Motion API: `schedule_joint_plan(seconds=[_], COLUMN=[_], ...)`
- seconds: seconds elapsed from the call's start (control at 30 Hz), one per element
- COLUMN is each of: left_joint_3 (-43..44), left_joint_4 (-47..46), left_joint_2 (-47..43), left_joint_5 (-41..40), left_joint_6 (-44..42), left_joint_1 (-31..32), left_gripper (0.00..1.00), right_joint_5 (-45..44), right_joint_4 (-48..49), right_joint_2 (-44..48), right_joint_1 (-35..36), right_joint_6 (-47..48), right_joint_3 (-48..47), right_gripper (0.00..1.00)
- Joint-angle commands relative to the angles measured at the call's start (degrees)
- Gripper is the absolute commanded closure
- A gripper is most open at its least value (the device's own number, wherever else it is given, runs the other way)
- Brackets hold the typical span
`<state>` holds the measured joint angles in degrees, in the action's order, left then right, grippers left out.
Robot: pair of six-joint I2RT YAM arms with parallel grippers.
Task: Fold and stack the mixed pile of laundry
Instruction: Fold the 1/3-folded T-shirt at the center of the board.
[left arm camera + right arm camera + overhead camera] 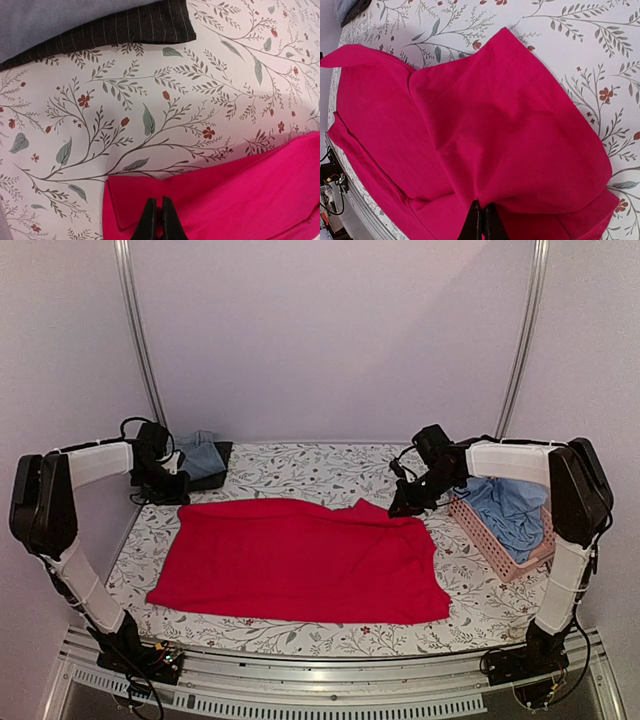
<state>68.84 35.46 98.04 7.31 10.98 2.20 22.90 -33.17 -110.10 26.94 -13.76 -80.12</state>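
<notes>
Looking first at the containers, I saw one pink basket standing on the right side of the bench, just beside my right arm. A light blue shirt lay crumpled inside it. At the far left corner a blue-grey cloth sat on top of a dark pinstriped cloth. The dark cloth lay directly on the floral tablecloth.

The red garment lay spread wide across the middle of the tablecloth, mostly flat. Its far edge rose into a small peak near the right side.

My right hand was pressed fully closed at the garment's far right corner. Red cloth was caught between its fingers and gathered into folds around them. In the right wrist view a doubled flap with a stitched hem lay over the rest of the garment.

My left hand was also fully closed, its fingertips over the far left corner, where a narrow hem was turned back. I could not tell whether any cloth was pinched there.
</notes>
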Motion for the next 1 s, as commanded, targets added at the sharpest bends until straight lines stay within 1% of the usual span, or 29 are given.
schedule_joint_plan(seconds=[0.0,0.17,0.3,0.43,0.5,0.53,0.57,0.63,0.67,0.7,0.73,0.77,0.87,0.97], left_joint_3=[-4.9,-10.2,-13.6,-13.0,-12.5,-12.3,-12.2,-11.8,-11.5,-11.1,-10.5,-9.6,-7.2,-5.5], left_joint_4=[-0.6,1.5,4.0,5.9,6.8,7.1,7.7,8.5,8.7,8.9,9.2,9.3,9.6,7.9], left_joint_2=[-5.2,-9.6,-11.1,-10.2,-8.2,-6.9,-5.5,-5.1,-5.8,-7.1,-8.2,-9.4,-11.0,-9.4], left_joint_5=[-0.9,-3.4,-4.9,-6.7,-7.0,-6.7,-7.0,-7.1,-7.2,-7.1,-7.1,-7.1,-5.6,1.9], left_joint_6=[1.0,2.6,5.0,7.6,8.5,8.3,8.3,8.6,8.5,8.5,8.4,8.1,6.4,5.4], left_joint_1=[0.1,-0.6,-1.4,-1.5,-1.7,-1.7,-1.7,-1.7,-1.7,-1.7,-1.8,-1.9,-2.1,-1.8], left_gripper=[1.00,1.00,1.00,1.00,1.00,0.97,0.91,0.68,0.58,0.50,0.44,0.40,0.39,0.39], right_joint_5=[-0.9,-1.1,-1.0,-0.3,0.4,1.0,1.4,3.0,3.4,3.9,4.4,4.6,4.5,4.9], right_joint_4=[2.2,2.5,3.6,5.9,6.6,6.7,6.9,6.0,4.8,3.7,2.6,1.6,0.4,1.3], right_joint_2=[7.5,13.2,15.5,16.4,15.7,14.9,14.1,12.9,12.7,12.6,13.3,14.1,18.3,19.1], right_joint_1=[1.4,2.6,3.0,3.2,3.3,3.3,3.4,3.6,3.6,3.5,3.5,3.5,2.2,-0.9], right_joint_6=[-3.0,-4.5,-5.5,-6.3,-6.7,-6.7,-6.6,-5.9,-5.5,-4.9,-4.5,-4.1,-4.1,-3.9], right_joint_3=[6.3,13.4,19.1,23.1,23.7,23.5,23.3,22.0,21.2,20.5,20.0,19.5,19.0,18.4], right_gripper=[1.00,1.00,1.00,1.00,1.00,1.00,1.00,1.00,0.97,0.89,0.78,0.71,0.57,0.54])
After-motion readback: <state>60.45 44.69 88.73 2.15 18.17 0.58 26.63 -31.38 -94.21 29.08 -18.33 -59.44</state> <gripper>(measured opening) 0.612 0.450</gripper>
